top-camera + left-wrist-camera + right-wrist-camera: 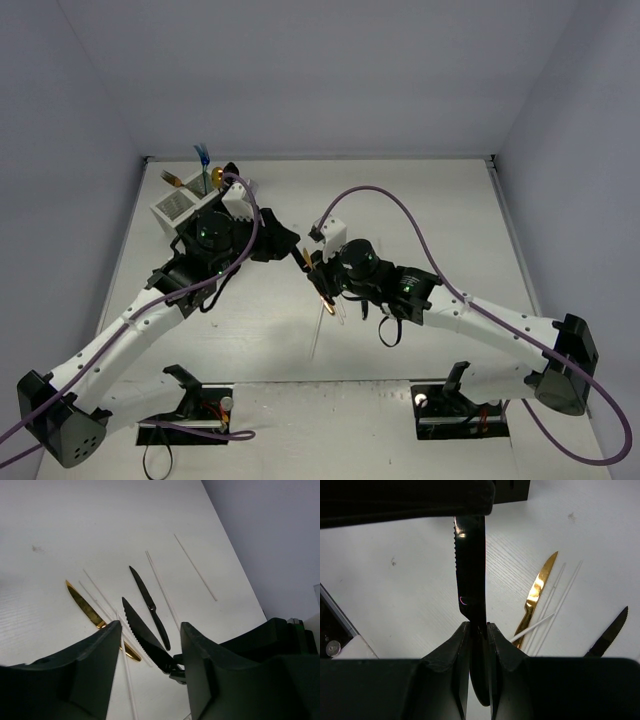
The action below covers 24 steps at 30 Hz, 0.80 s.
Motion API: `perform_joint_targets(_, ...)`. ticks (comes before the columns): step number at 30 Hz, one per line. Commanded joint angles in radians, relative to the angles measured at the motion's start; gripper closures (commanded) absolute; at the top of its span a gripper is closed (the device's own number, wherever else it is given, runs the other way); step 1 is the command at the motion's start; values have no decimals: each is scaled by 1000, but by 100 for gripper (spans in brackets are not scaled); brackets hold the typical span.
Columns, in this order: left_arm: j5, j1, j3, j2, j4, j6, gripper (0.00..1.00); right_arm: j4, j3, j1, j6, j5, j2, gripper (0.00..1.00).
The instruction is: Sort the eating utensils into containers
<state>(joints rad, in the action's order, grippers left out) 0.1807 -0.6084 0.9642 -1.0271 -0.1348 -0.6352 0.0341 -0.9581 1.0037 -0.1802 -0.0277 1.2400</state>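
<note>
My right gripper (479, 627) is shut on the handle of a black serrated knife (470, 570) and holds it above the table. The knife's blade (145, 640) reaches in between the fingers of my left gripper (150, 630), which is open, one jaw on each side of the blade and apart from it. In the top view the two grippers meet mid-table, left (288, 243) and right (318, 270). A gold knife (87, 610), a second black knife (150, 605) and thin clear plastic pieces (162, 587) lie on the table below. The mesh containers (175, 207) stand at the back left.
Blue (203, 158) and gold (170, 180) utensils stand up out of the containers. The gold knife (537, 592) and the second black knife (610, 637) lie to the right of the held knife. Purple cables loop over both arms.
</note>
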Motion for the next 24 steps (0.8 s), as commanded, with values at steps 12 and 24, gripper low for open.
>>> perform_joint_targets(12, -23, -15, -33, 26, 192, -25, 100, 155, -26, 13, -2, 18, 9, 90)
perform_joint_targets(24, -368, 40, 231, 56, -128, 274, 100, 144, 51, 1, -1, -74, -67, 32)
